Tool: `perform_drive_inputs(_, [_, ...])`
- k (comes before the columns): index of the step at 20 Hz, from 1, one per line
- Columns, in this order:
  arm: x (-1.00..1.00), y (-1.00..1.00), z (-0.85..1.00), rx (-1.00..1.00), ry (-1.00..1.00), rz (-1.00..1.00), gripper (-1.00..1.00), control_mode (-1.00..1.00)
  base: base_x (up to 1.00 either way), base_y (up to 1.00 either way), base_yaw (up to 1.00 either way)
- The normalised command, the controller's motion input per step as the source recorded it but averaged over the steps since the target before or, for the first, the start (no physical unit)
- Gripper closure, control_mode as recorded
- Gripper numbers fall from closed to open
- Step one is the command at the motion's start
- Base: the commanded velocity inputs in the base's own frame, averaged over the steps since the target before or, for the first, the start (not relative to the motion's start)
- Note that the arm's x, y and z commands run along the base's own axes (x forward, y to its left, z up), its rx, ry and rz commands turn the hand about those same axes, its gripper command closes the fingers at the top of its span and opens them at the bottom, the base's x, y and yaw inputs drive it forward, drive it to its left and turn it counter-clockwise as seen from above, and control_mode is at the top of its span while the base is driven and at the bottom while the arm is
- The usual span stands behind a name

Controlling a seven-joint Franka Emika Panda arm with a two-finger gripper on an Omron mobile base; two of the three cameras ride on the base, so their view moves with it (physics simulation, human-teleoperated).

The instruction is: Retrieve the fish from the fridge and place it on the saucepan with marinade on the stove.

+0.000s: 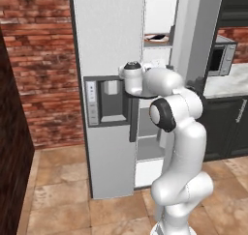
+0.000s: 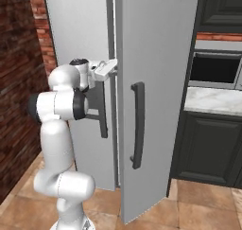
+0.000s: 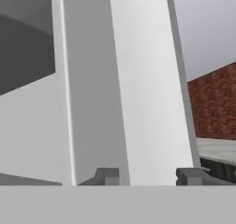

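Gripper (image 3: 148,175) tips are seen low in the hand view, one on each side of the thin edge of the fridge's right-hand door (image 2: 156,73), so the jaws appear wide open around that door edge, though contact itself cannot be confirmed. From the right base view, the white hand is seen reaching at upper-chest height into the gap between the two doors, with the open right-hand door swung out toward the camera and its dark vertical handle (image 2: 137,125) facing outward. The fridge (image 1: 106,45) is shown in the left base view with its left door shut, a water dispenser recess (image 1: 112,101) set in that door, and white shelves exposed behind the arm. On an upper shelf, a small flat dark and whitish thing with reddish edges, taken to be the fish (image 1: 156,37), is seen lying flat, above and beyond the hand. Farther back on the right, a pale counter (image 2: 212,101) over dark cabinets is visible, with a microwave (image 1: 220,59) standing on it, and a red brick wall (image 1: 38,60) is seen at the left.
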Motion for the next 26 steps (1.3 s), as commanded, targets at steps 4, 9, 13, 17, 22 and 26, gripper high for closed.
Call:
perform_drive_inputs(4, [-0.26, -0.78, 0.0, 0.0, -0.03, -0.02, -1.0, -1.0, 0.0, 0.0, 0.0])
perform_drive_inputs(9, [-0.43, -0.7, 0.0, 0.0, -0.03, 0.0, -1.0, -1.0, 0.0, 0.0, 0.0])
perform_drive_inputs(13, [-0.38, -0.67, 0.0, 0.0, -0.01, 0.0, -1.0, -1.0, 0.0, 0.0, 0.0])
perform_drive_inputs(17, [-0.34, -0.63, 0.0, 0.0, 0.0, 0.0, -1.0, -1.0, 0.0, 0.0, 0.0])
perform_drive_inputs(22, [-0.38, -0.61, 0.0, 0.0, 0.0, 0.0, -1.0, -1.0, 0.0, 0.0, 0.0])
perform_drive_inputs(26, [-0.35, -0.59, 0.0, 0.0, 0.0, 0.0, -1.0, -1.0, 0.0, 0.0, 0.0])
